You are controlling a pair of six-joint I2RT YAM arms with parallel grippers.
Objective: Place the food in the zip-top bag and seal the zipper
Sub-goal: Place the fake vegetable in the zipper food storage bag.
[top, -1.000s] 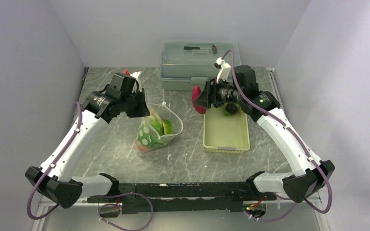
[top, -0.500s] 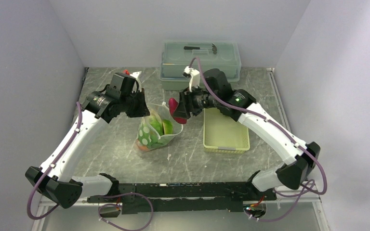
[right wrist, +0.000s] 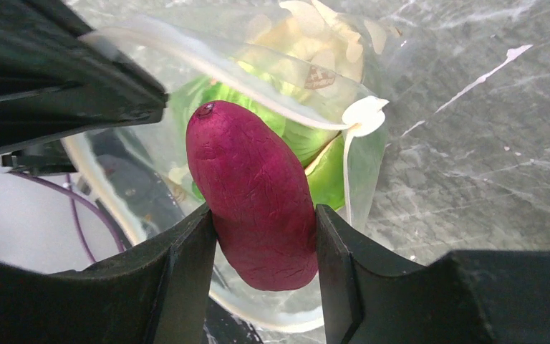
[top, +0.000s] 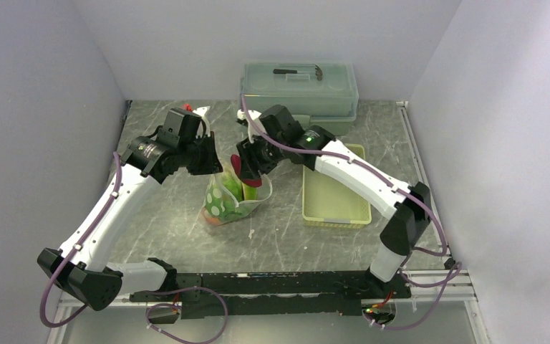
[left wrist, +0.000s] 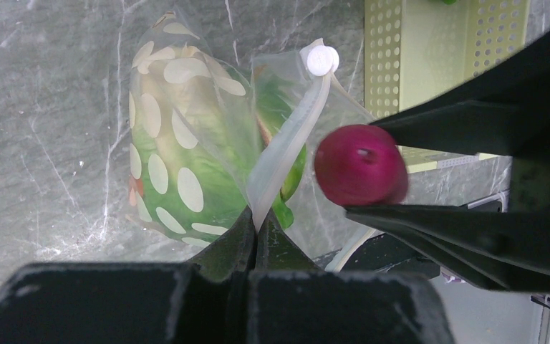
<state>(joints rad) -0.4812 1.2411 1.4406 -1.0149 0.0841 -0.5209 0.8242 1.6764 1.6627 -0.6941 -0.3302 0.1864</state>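
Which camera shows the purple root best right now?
Right wrist: the root fills the frame lengthwise, held by the right gripper over the open bag. Left wrist shows only its round end; the top view shows just a small red patch.

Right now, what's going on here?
The left pincer is shut on the mouth edge of the zip-top bag, holding it up and open. The right pincer grips the magenta root by its sides at the open mouth, not yet inside. Green food already sits in the bag, and the zipper is unsealed.
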